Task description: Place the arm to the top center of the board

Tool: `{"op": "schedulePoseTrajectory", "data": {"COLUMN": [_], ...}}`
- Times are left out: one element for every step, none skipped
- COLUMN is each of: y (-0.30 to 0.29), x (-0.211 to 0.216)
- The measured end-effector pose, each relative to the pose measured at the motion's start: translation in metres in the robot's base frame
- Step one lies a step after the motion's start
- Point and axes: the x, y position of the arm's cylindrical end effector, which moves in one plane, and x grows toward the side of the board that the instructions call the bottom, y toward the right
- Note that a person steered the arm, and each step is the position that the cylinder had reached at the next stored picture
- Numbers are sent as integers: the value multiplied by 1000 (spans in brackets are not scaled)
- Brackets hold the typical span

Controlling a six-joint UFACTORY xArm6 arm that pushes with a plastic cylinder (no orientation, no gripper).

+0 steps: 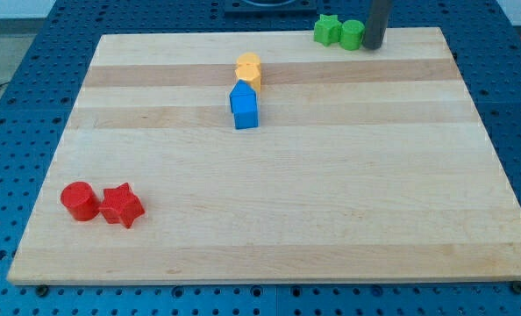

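Observation:
My tip (373, 46) is the lower end of a dark rod at the view's top right, on the top edge of the wooden board (331, 193). It stands just right of a green cylinder (352, 34), touching or nearly touching it. A green star (328, 30) sits left of that cylinder, against it. The top centre of the board lies to the tip's left.
A yellow block (249, 68) sits at the upper middle, with a blue house-shaped block (244, 106) right below it, touching. A red cylinder (79, 200) and a red star (122, 205) sit side by side at the lower left.

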Motion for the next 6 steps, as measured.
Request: {"op": "schedulePoseTrajectory", "data": {"y": [-1,33,43,-4,-63,-112], "x": [20,14,15,13,9,7]}}
